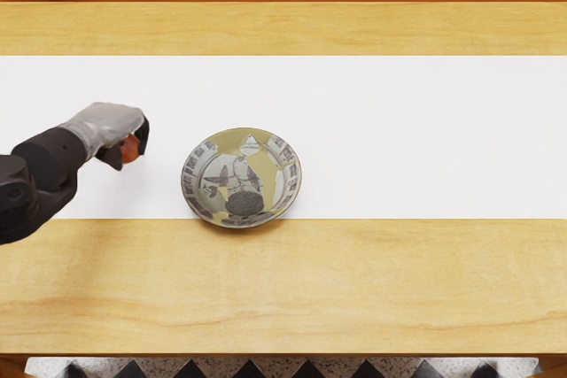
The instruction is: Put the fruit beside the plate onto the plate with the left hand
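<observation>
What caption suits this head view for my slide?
Left hand grasping the orange fruit, just left of the empty painted plate.

Left arm (42,173) in from the left edge, hand (112,130) curled around the fruit (130,150).

Left hand (113,133) closed around an orange fruit (130,149), left of the plate (241,177) (painted figure), on white runner (399,130)

The plate (241,177) is olive-yellow with dark grey painted figures, on a white strip (399,130) across the light wood table (283,281). Left of it: orange-red fruit (130,149), grey left hand (108,126).
</observation>
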You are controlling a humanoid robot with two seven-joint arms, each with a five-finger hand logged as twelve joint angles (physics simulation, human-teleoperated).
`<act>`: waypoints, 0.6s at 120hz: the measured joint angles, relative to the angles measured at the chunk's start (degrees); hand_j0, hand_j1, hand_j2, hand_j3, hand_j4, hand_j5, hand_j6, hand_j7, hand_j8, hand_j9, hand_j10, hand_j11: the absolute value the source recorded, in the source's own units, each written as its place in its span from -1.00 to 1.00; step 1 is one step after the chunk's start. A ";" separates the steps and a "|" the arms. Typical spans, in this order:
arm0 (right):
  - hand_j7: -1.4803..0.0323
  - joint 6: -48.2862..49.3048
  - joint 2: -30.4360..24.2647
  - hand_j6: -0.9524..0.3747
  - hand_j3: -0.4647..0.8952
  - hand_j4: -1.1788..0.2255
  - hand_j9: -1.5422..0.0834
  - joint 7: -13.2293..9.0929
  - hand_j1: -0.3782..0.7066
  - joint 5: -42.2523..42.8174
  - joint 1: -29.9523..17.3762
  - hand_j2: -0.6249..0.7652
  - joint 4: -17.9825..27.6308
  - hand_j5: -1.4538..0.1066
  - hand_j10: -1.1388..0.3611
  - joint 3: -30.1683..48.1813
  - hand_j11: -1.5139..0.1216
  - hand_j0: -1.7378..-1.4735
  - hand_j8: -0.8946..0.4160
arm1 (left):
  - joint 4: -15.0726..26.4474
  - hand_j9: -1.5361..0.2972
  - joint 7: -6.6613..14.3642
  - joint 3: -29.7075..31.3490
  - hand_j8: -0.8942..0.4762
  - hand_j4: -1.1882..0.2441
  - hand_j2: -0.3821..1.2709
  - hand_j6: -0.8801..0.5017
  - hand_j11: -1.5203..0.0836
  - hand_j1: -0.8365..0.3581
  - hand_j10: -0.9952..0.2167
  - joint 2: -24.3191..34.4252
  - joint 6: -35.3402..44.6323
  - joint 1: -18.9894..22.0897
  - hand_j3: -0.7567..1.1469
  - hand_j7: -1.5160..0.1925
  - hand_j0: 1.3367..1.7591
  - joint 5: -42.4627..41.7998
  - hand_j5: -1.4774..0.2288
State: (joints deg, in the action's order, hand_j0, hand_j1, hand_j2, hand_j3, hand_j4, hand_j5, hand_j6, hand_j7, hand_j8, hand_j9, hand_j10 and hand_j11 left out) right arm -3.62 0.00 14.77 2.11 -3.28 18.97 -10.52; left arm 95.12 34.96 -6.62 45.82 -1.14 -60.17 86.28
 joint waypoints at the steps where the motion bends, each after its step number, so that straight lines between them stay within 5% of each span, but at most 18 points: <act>1: 0.93 0.00 0.00 0.41 -0.32 0.66 0.87 0.00 -0.91 0.00 0.00 -0.11 0.00 0.84 0.50 0.00 0.82 -0.40 0.34 | 0.00 -0.49 0.00 -0.01 -0.17 -0.41 -0.15 -0.22 -0.45 -0.16 -0.43 -0.01 -0.14 -0.29 -0.19 -0.47 0.49 -0.21 -0.59; 23: 0.93 0.01 0.00 0.41 -0.32 0.66 0.87 0.00 -0.91 0.00 -0.05 -0.11 0.01 0.84 0.50 -0.02 0.82 -0.40 0.34 | 0.02 -0.49 0.03 -0.18 -0.16 -0.41 -0.02 -0.22 -0.44 -0.22 -0.47 -3.41 -3.16 -5.39 -0.20 -0.49 0.50 -4.92 -0.59; 72: 0.93 0.00 0.00 0.41 -0.32 0.66 0.87 0.00 -0.91 0.00 -0.06 -0.11 0.02 0.84 0.50 -0.03 0.82 -0.40 0.34 | -0.31 -0.48 0.03 -0.93 -0.19 -0.38 0.15 -0.25 -0.43 -0.27 -0.62 -15.28 -5.07 -7.42 -0.20 -0.50 0.50 -6.83 -0.62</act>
State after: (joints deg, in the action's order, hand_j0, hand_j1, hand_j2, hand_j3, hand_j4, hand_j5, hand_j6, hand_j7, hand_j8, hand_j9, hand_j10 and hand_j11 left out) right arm -3.62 0.00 14.77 2.11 -3.34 18.98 -10.55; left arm 94.81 34.99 -7.55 30.54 -6.21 -67.59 79.45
